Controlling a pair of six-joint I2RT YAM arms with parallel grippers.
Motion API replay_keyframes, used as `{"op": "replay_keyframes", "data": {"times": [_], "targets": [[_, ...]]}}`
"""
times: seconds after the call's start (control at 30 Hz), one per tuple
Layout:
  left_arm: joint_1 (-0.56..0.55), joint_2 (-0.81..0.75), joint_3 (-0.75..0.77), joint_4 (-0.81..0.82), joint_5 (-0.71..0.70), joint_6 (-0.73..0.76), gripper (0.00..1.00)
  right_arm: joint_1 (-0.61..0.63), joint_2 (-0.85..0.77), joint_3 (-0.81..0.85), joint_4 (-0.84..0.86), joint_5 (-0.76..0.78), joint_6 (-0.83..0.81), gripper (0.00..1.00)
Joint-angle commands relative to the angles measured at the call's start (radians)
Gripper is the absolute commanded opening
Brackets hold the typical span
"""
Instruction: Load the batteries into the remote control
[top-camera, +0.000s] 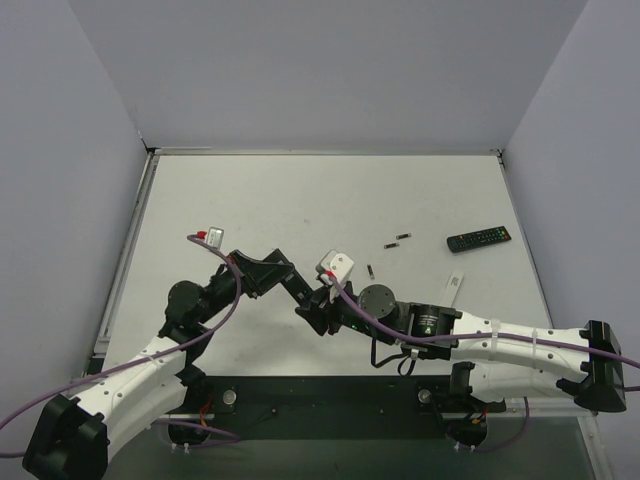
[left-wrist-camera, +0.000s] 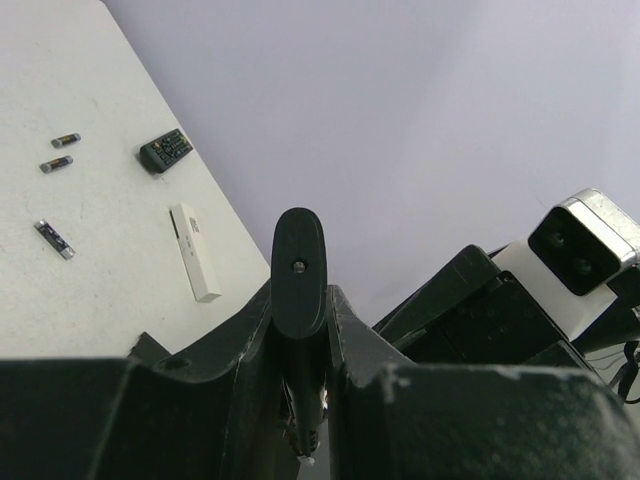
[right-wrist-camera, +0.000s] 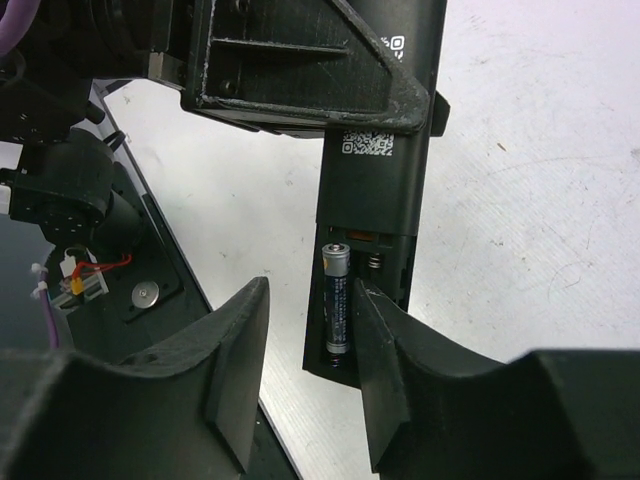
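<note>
Close to the middle of the near edge, the two grippers met well above the surface (top-camera: 300, 200). The left gripper (left-wrist-camera: 298, 312) was clamped on a slim black remote (left-wrist-camera: 298, 262), which its own wrist view showed end-on with a finger pressed to each side. The right gripper (right-wrist-camera: 312, 292) stood slightly open at the remote's lower end and grasped nothing. Its right finger (right-wrist-camera: 385, 380) lay against the edge of the open bay (right-wrist-camera: 362, 300) (whether it truly touched, I could not tell). One battery (right-wrist-camera: 335, 300) sat in the bay's left slot, its lighter tip pointing toward the left gripper. The slot beside it showed a bare spring (right-wrist-camera: 372, 262).

Farther out toward the right edge, a white strip (top-camera: 455, 287) lay flat on the surface. A loose battery (top-camera: 371, 270) lay just beyond the grippers, apart from the strip. Beyond that, two more batteries (left-wrist-camera: 66, 140) lay close together, nearly end to end. Farthest of all, near the right edge, a second remote (top-camera: 478, 239) lay with its buttons up, well apart from both grippers.
</note>
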Motion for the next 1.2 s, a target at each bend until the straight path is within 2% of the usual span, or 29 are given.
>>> {"op": "replay_keyframes", "data": {"times": [0.0, 0.23, 0.4, 0.5, 0.57, 0.7, 0.77, 1.0, 1.1, 1.13, 1.17], "targets": [[-0.005, -0.002, 0.000, 0.048, 0.012, -0.019, 0.00, -0.001, -0.018, 0.039, -0.044, 0.048, -0.014, 0.38], [-0.003, 0.006, -0.005, 0.023, 0.021, -0.015, 0.00, -0.001, -0.104, 0.063, -0.112, 0.039, -0.077, 0.51], [-0.003, 0.010, 0.009, 0.013, 0.049, -0.009, 0.00, -0.001, -0.130, 0.151, -0.218, 0.018, -0.146, 0.53], [-0.003, 0.018, 0.027, -0.003, 0.073, -0.001, 0.00, -0.001, -0.128, 0.184, -0.294, -0.025, -0.273, 0.53], [-0.003, 0.024, 0.044, -0.012, 0.098, 0.002, 0.00, 0.001, -0.135, 0.175, -0.319, -0.115, -0.467, 0.53], [-0.003, 0.033, 0.065, -0.027, 0.130, 0.001, 0.00, 0.001, -0.154, 0.177, -0.342, -0.126, -0.523, 0.60], [-0.003, 0.036, 0.076, -0.052, 0.152, 0.004, 0.00, -0.001, -0.162, 0.183, -0.357, -0.206, -0.574, 0.63], [-0.003, 0.053, 0.124, -0.095, 0.214, 0.008, 0.00, -0.033, -0.144, 0.197, -0.409, -0.422, -0.814, 0.54], [-0.003, 0.053, 0.133, -0.101, 0.234, 0.008, 0.00, -0.068, -0.118, 0.223, -0.419, -0.510, -0.838, 0.47], [-0.003, 0.053, 0.139, -0.105, 0.244, 0.010, 0.00, -0.076, -0.109, 0.229, -0.419, -0.527, -0.845, 0.40], [-0.003, 0.053, 0.145, -0.122, 0.248, 0.013, 0.00, -0.083, -0.090, 0.244, -0.419, -0.539, -0.847, 0.38]]}}
